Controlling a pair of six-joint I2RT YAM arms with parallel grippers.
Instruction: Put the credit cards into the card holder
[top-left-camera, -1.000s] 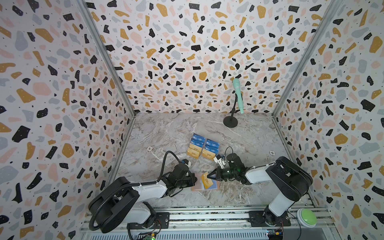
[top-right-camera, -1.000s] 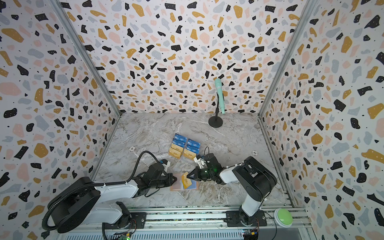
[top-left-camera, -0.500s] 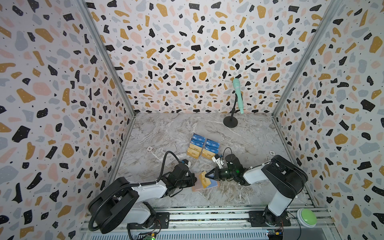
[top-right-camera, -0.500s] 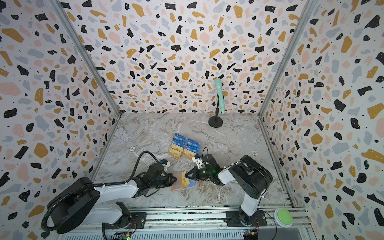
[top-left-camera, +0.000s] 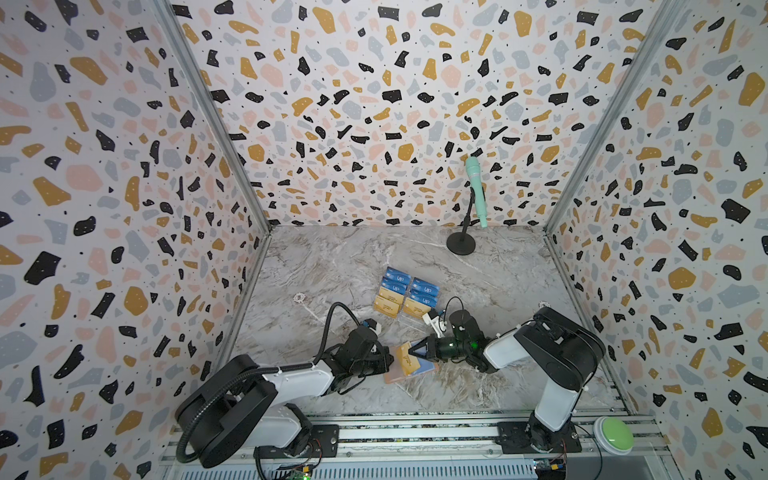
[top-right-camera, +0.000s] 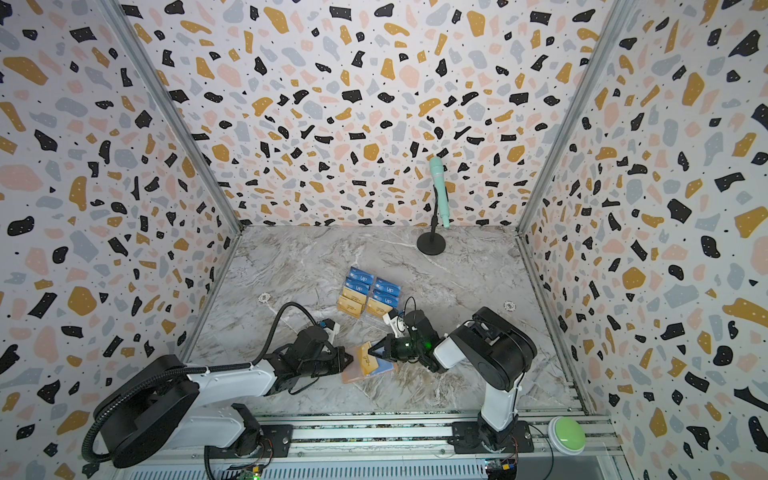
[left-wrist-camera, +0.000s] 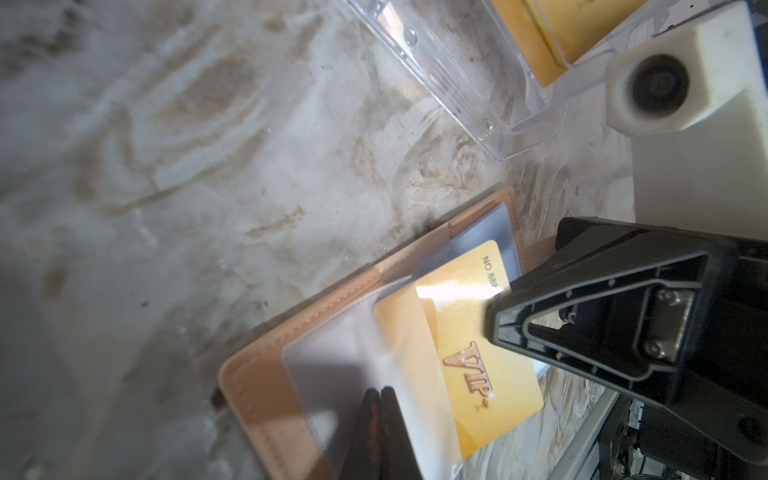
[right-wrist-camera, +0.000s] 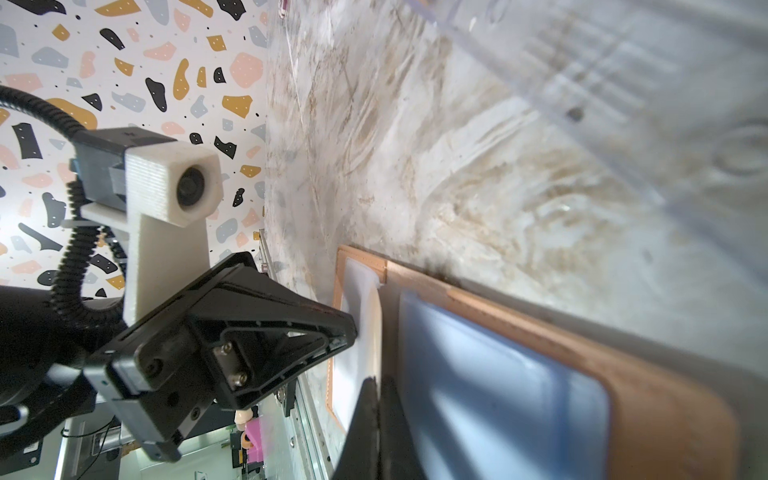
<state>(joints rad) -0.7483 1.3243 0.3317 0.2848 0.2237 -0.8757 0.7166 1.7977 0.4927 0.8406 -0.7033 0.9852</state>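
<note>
The salmon-pink card holder (top-left-camera: 392, 376) lies open near the table's front edge, with a blue card (right-wrist-camera: 498, 386) inside one clear sleeve. My left gripper (left-wrist-camera: 380, 432) is shut on a clear sleeve (left-wrist-camera: 332, 374) and holds its flap up. My right gripper (top-left-camera: 412, 352) comes in from the right, shut on a gold VIP credit card (left-wrist-camera: 478, 365). That card's far end lies under the raised sleeve, and the rest sticks out tilted above the holder. More blue and gold credit cards (top-left-camera: 405, 293) stand in rows behind.
A transparent acrylic tiered stand (left-wrist-camera: 457, 75) carrying the cards sits just behind the holder, close to the right wrist. At the back right stands a mint microphone (top-left-camera: 476, 191) on a black stand. A green button (top-left-camera: 613, 432) sits on the front rail.
My right gripper has moved left with the gold card, bringing it over the holder and up to the sleeve. The left gripper has stayed put.
</note>
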